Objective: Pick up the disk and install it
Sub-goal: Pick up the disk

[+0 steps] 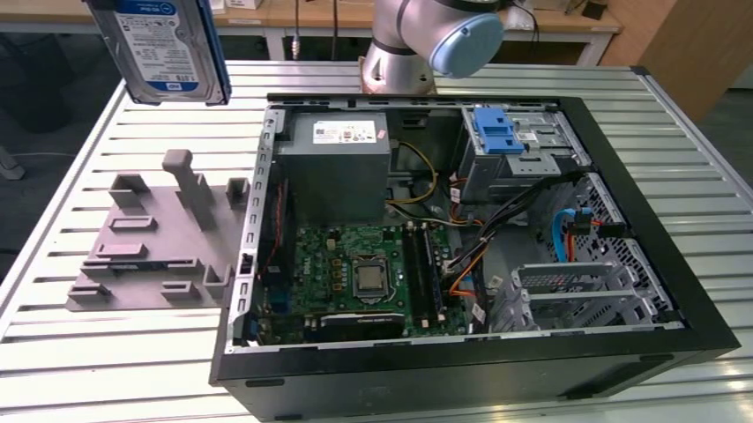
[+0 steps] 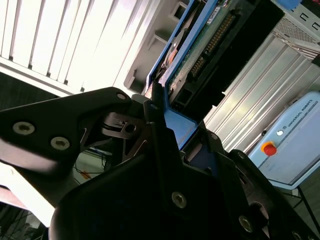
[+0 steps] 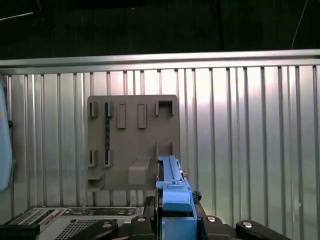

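The disk [image 1: 162, 48], a silver drive with a white-and-blue label in a blue carrier frame, hangs upright in the air at the top of the exterior view's left, above the grey fixture [image 1: 159, 238]. In the second wrist view the disk [image 2: 187, 55] appears edge-on, with its blue frame and green circuit board, and my gripper [image 2: 167, 125] is shut on its upper end. In the first wrist view the blue edge of the disk [image 3: 171, 180] extends from my gripper [image 3: 174, 222], with the grey fixture [image 3: 132, 142] on the slatted table below it.
An open black computer case [image 1: 471, 229] lies on the slatted metal table [image 1: 118, 352], to the fixture's right in the exterior view. Its drive bay with a blue latch [image 1: 500, 132] is at the far end. The arm's base [image 1: 412, 35] stands behind the case.
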Available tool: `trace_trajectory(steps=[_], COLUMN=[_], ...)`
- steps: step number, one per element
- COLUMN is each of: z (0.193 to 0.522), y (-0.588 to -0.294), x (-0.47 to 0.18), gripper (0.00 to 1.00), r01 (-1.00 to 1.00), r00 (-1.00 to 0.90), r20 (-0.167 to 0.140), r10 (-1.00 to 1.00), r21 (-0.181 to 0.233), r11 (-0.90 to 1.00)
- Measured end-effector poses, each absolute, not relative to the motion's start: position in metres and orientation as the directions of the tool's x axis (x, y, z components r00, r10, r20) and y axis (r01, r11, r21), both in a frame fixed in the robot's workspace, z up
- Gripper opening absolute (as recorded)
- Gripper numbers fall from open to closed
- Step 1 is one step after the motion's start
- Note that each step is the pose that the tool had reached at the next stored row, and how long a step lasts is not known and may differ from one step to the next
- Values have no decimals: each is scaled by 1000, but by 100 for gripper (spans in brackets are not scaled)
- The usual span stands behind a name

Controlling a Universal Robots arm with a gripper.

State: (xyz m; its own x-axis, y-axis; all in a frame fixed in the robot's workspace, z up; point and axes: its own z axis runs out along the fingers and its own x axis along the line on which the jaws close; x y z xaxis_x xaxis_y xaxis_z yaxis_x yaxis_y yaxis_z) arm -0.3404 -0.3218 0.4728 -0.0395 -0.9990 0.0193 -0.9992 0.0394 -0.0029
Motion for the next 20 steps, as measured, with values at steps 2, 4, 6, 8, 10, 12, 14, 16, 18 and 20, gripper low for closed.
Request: trace_trajectory(steps=[2, 4, 6, 8, 10, 12, 14, 16, 18, 20], z=[473, 473, 473, 473, 473, 473, 473, 473, 473, 473], y=[-322, -322, -322, -322, -322, -322, -322, -322, -322, -322], x=[-339, -338, -337, -335, -334, -333, -331, -330, -329, -328], gripper=[36, 36, 36, 36, 36, 36, 36, 36, 36, 36], r01=[-999, -999, -999, -999, -999, -999, -999, -999, -999, -999], r00=[-39, -39, -39, -39, -39, -39, -39, -40, -39, -39], r20=[19, 19, 19, 19, 19, 19, 19, 19, 19, 19], r10=[-999, -999, -999, -999, -999, -999, -999, -999, -999, -999], r21=[-3, -3, -3, -3, -3, -3, -3, -3, -3, -3], r11=[39, 39, 39, 39, 39, 39, 39, 39, 39, 39])
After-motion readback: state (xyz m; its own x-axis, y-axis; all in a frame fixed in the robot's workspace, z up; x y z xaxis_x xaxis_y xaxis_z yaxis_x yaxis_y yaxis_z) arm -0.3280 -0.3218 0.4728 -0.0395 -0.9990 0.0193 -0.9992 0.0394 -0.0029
